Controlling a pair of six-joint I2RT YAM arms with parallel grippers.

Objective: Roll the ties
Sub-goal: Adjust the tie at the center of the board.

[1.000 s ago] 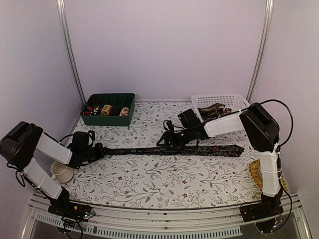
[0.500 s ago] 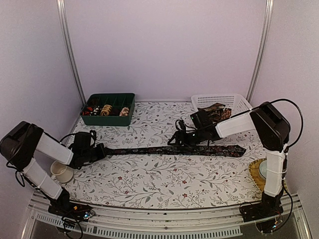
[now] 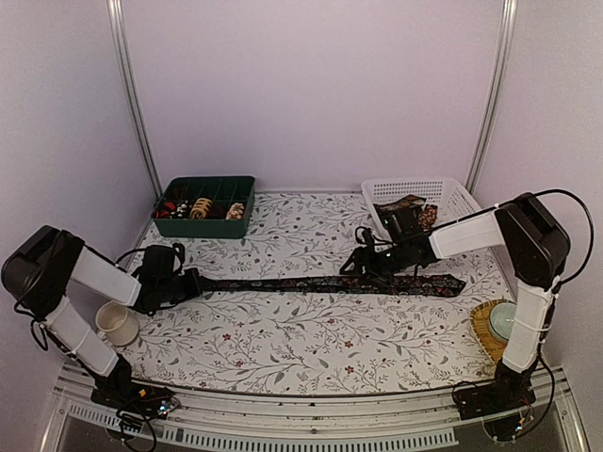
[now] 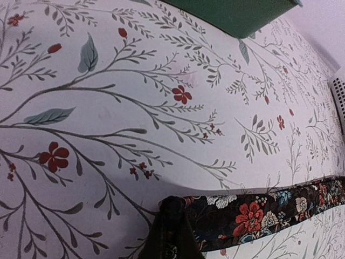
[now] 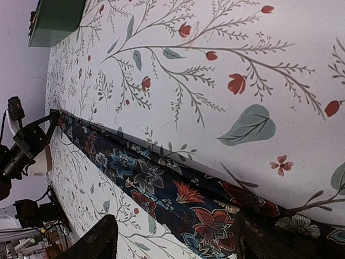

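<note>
A dark floral tie [image 3: 330, 283] lies stretched flat across the table, its wide pointed end at the right. My left gripper [image 3: 188, 282] is shut on its narrow left end. In the left wrist view the closed fingertips [image 4: 172, 216] pinch the tie [image 4: 264, 210] at the bottom edge. My right gripper [image 3: 365, 266] is open, low over the tie's right half. In the right wrist view the tie [image 5: 156, 181] runs between its two spread fingers [image 5: 94, 243], and the right-hand finger rests on the cloth.
A dark green compartment tray [image 3: 168, 224] with coiled ties stands at the back left. A white mesh basket [image 3: 419, 188] holding more ties [image 3: 407, 209] is at the back right. A white cup [image 3: 118, 325] sits near the left arm. A woven coaster with a cup [image 3: 499, 325] is at the right edge.
My right gripper has slid to the right along the tie, towards the wide end. The left gripper has held its grip and shifted slightly.
</note>
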